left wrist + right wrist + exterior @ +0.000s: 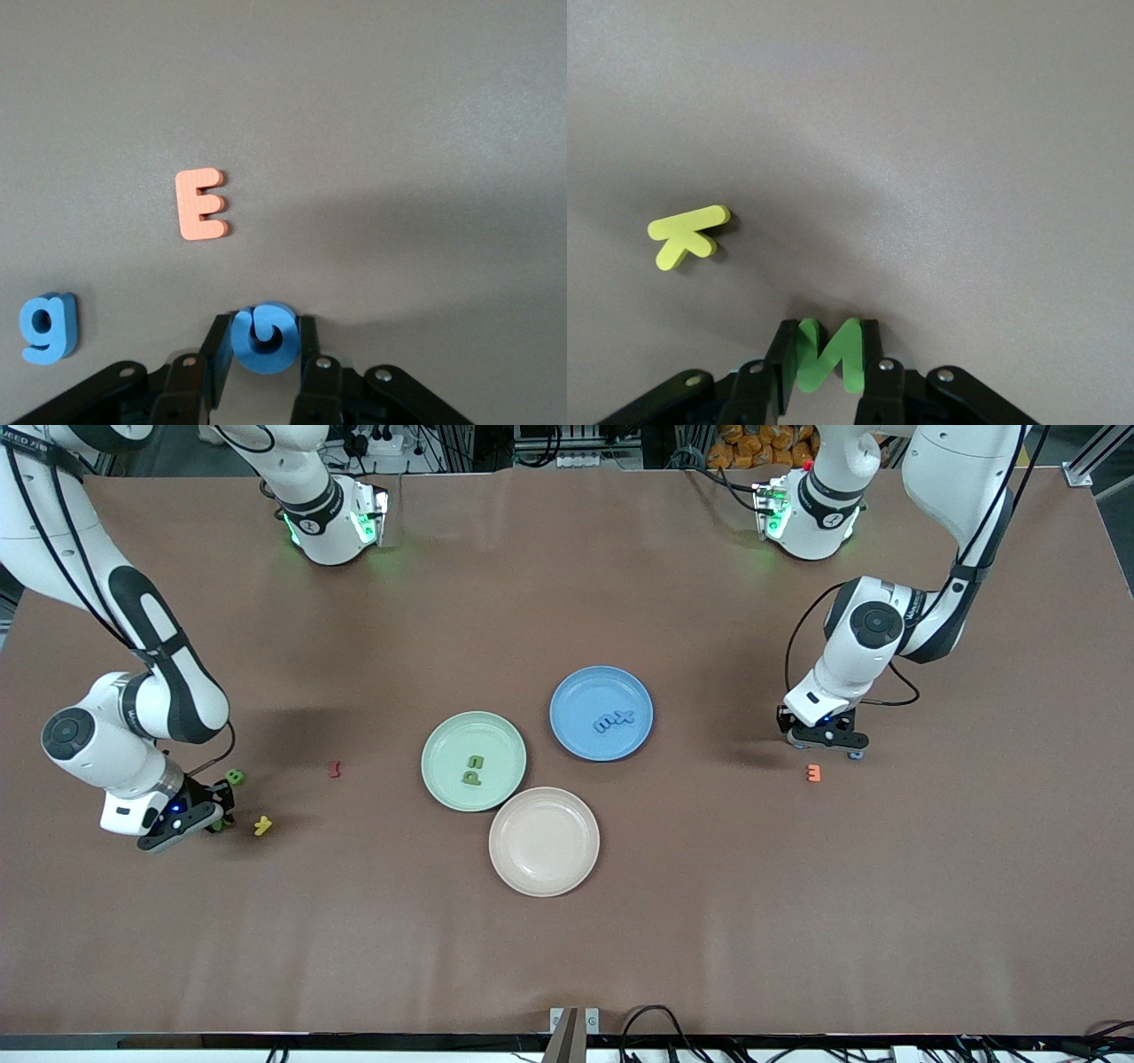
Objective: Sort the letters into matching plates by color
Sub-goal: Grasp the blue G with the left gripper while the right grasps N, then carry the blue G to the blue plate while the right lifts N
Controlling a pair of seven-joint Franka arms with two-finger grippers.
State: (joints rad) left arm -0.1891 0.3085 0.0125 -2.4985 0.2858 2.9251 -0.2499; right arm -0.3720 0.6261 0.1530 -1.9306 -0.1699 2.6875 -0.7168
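Though gripper-clamped, both letters show partly.

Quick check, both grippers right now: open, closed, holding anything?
Left gripper: shut on a blue letter, down at the table beside the orange E.
Right gripper: shut on a green letter, down at the table beside the yellow letter.

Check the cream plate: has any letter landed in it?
No, the cream plate is bare in the front view, while the green plate and the blue plate each hold two letters.
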